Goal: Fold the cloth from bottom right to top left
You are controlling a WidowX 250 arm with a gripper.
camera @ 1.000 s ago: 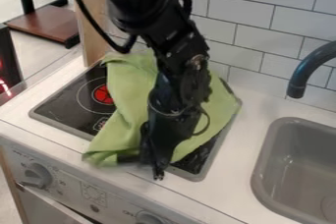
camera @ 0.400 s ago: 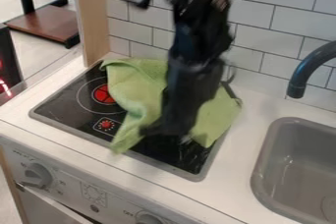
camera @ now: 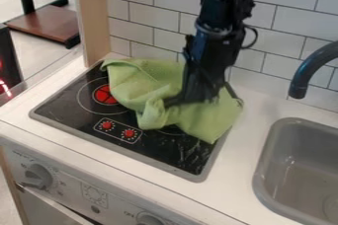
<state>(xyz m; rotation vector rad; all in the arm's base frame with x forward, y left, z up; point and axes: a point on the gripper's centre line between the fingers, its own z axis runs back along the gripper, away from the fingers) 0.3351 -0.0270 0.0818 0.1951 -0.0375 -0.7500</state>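
Note:
The gripper [camera: 182,103] hangs over the middle of the green cloth [camera: 208,120], pointing down and slightly left. It is shut on part of the cloth, whose gripped portion is partly hidden behind the black fingers. The cloth lies bunched across the back and right of the black stovetop [camera: 72,105]. One corner reaches the stovetop's back left, a folded lobe hangs toward the front near the middle, and another corner lies at the right side.
A grey sink [camera: 297,169] with a dark curved faucet [camera: 307,73] is at the right. White wall tiles [camera: 277,36] rise behind the stove, and a wooden panel [camera: 92,21] stands at the back left. Knobs [camera: 38,175] line the front.
The gripper has moved from the stove's front edge back and to the right. The cloth's front edge came along, uncovering the stove's front and its two red control marks.

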